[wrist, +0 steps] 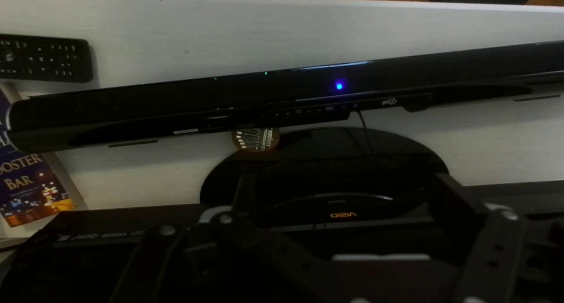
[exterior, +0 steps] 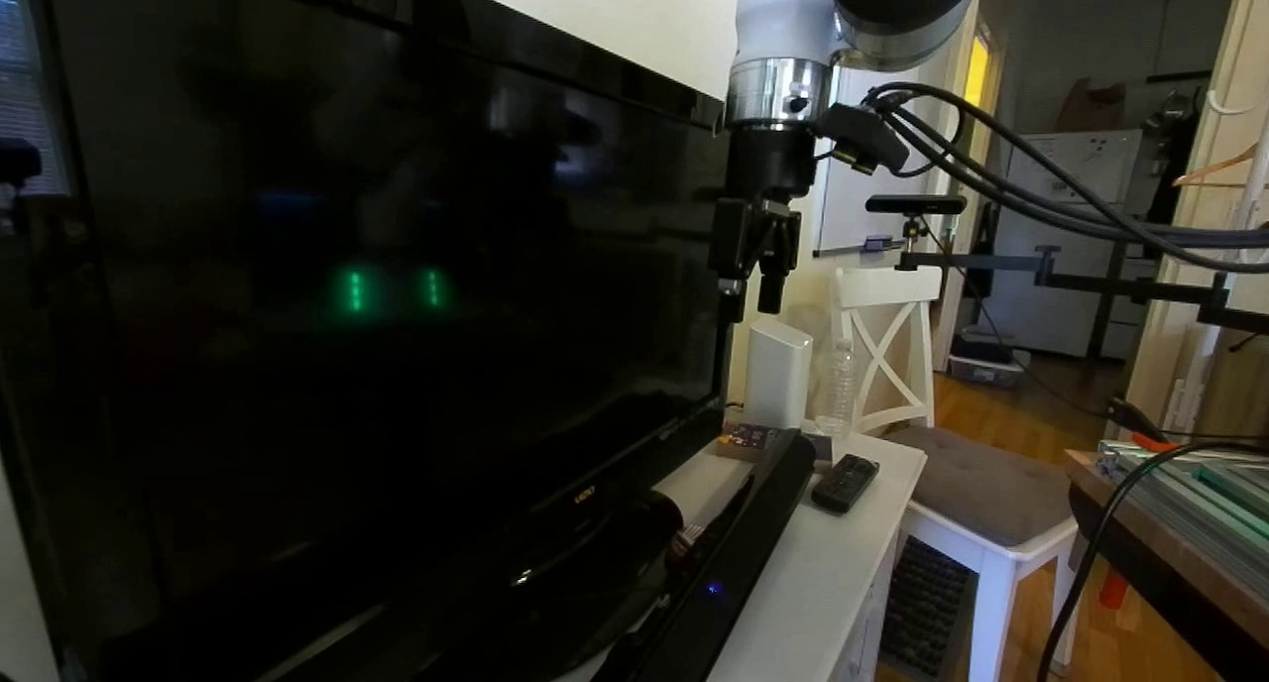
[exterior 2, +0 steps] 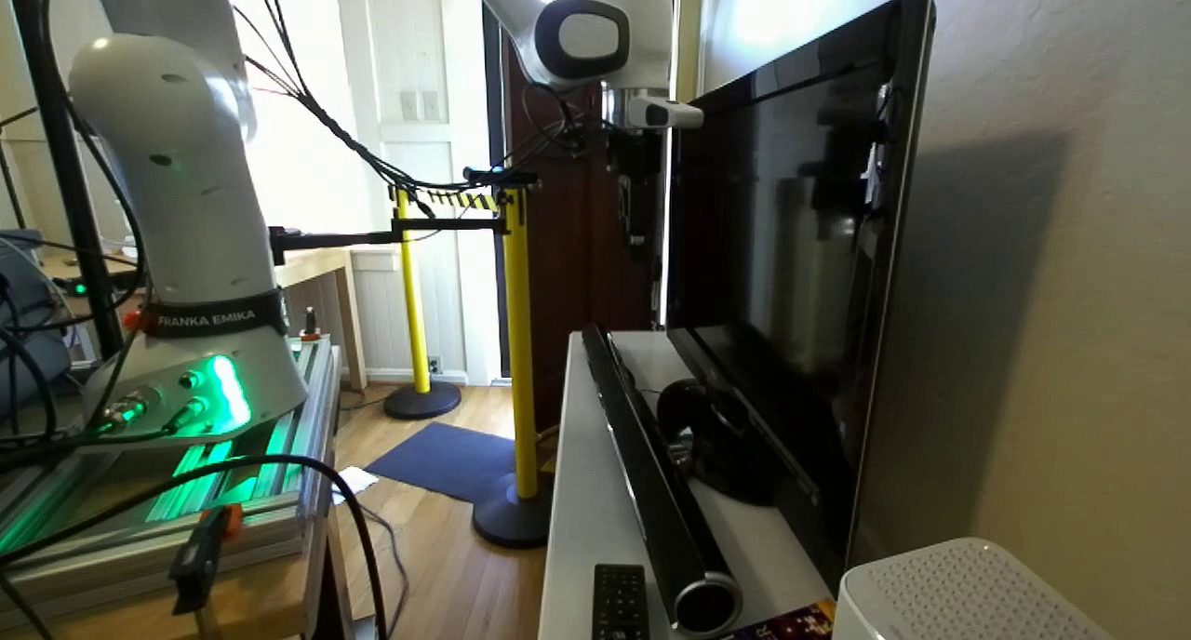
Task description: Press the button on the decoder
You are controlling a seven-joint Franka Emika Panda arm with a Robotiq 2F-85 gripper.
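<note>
The decoder is a long, low black bar on the white cabinet in front of the TV; it shows in both exterior views. In the wrist view the decoder crosses the upper half, with a lit blue light and a row of small buttons along its TV-side edge. My gripper hangs pointing down, high above the cabinet and close to the TV screen; it also shows in an exterior view. In the wrist view its fingers are wide apart with nothing between them. It is not touching the decoder.
The large TV stands behind the decoder on a round black base. A remote, a book and a white box are at one end. A small thumb piano lies between decoder and base.
</note>
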